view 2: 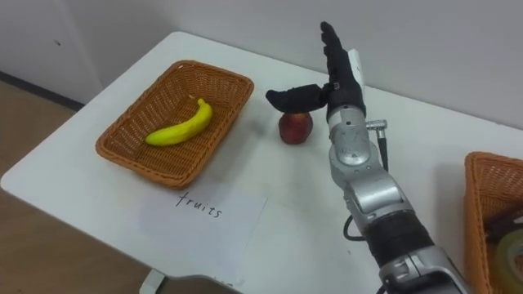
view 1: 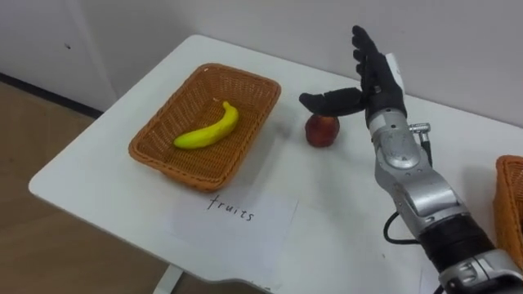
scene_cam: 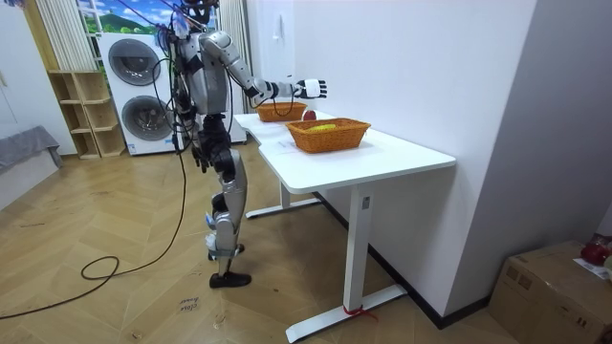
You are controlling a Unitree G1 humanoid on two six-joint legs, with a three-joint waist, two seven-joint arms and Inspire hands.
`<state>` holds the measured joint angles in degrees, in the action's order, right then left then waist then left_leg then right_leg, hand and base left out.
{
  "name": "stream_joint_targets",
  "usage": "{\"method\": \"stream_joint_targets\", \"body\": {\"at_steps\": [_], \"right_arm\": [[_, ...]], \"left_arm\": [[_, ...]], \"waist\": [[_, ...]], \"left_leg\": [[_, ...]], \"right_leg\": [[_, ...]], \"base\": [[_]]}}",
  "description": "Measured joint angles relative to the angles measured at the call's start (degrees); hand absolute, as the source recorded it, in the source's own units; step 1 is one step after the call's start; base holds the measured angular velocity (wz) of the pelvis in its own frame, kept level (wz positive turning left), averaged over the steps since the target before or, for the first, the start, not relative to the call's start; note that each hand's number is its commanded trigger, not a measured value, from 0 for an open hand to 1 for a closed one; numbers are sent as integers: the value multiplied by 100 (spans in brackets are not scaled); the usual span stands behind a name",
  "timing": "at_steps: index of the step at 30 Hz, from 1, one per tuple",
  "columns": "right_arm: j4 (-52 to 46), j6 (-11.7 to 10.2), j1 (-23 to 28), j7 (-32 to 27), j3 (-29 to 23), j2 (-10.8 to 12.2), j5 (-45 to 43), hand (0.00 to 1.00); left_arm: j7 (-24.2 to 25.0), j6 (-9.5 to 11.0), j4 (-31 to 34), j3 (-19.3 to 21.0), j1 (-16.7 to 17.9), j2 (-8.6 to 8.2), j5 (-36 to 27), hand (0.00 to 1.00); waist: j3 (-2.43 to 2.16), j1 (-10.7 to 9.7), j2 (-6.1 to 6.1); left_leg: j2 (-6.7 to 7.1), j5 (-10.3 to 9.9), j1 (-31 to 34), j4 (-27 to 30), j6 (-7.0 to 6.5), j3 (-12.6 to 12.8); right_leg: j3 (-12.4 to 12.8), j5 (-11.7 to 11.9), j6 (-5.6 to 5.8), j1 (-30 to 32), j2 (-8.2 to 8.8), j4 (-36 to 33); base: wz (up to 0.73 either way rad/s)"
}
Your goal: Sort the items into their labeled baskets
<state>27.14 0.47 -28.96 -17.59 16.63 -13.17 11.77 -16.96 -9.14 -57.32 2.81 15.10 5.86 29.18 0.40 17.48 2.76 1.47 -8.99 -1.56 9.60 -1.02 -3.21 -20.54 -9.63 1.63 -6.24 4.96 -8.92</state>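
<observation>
The right arm comes in from the lower right of the eye views and reaches up to the right robot hand (view 1: 377,77), which stands edge-up in the upper middle of the frame. Its fingers (view 1: 361,47) are straight and apart, pointing away from the camera, and it holds nothing. The thumb juts out toward the left, over an apple (view 1: 323,131); whether it touches the fruit cannot be told. The apple, red with a paler patch, sits on the white bench (view 1: 327,196) just right of a wicker basket (view 1: 176,171), outside it and close to its right wall. That basket lies left of centre and holds a yellow banana (view 1: 208,129), lying slantwise on its floor. Below the basket, at the lower middle of the frame, a white paper (view 1: 233,216) with handwriting lies flat on the bench. At the right edge a second basket (view 1: 511,204) is cut off by the frame; what it holds cannot be made out. In the room view the robot stands upright on a wooden floor (scene_cam: 115,296) at the bench's end on the room view's left, with the arm stretched out over the baskets, and two washers (scene_cam: 134,91) are stacked behind it.
</observation>
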Motion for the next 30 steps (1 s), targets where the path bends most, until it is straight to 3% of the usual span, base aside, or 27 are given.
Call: {"method": "stream_joint_targets", "body": {"at_steps": [13, 15, 17, 19, 25, 30], "right_arm": [[836, -7, -138, 26, 3, 14, 160, 0], [877, -7, -148, 25, 4, 16, 159, 0], [897, -7, -148, 25, 4, 16, 157, 0], [914, -7, -148, 28, 5, 25, 156, 0], [1428, -10, -298, 94, 10, 162, 161, 0], [1522, -28, -345, 151, 10, 196, 139, 0]], "left_arm": [[90, -3, 12, -437, -79, -10, -274, 0], [98, -6, 10, -557, -126, -11, -274, 0], [114, 0, -5, -601, -167, -11, -273, 0], [134, 2, -5, -614, -216, -10, -274, 0], [135, 6, -4, -849, -281, -4, -288, 0], [134, 48, -5, -866, -328, 4, -411, 0]], "waist": [[6, 19, 10], [42, 14, 2], [47, 19, 4], [89, 23, 2], [102, 25, 22], [118, 23, 120]], "left_leg": [[10, 22, 301, 13, -24, 5], [14, 29, 338, 13, -32, 6], [14, 33, 387, 14, -38, 14], [18, 37, 400, 14, -44, 27], [19, 44, 507, 27, -57, 74], [22, 44, 587, 69, -57, 72]], "right_leg": [[-1, 0, 0, 315, 27, -19], [1, 1, 3, 363, 41, -37], [2, 1, 4, 437, 54, -87], [2, 3, 7, 452, 62, -85], [16, 10, 17, 569, 77, -103], [4, 10, 17, 621, 80, -105]], "base": [[0], [0], [0], [-3], [-3], [0]]}}
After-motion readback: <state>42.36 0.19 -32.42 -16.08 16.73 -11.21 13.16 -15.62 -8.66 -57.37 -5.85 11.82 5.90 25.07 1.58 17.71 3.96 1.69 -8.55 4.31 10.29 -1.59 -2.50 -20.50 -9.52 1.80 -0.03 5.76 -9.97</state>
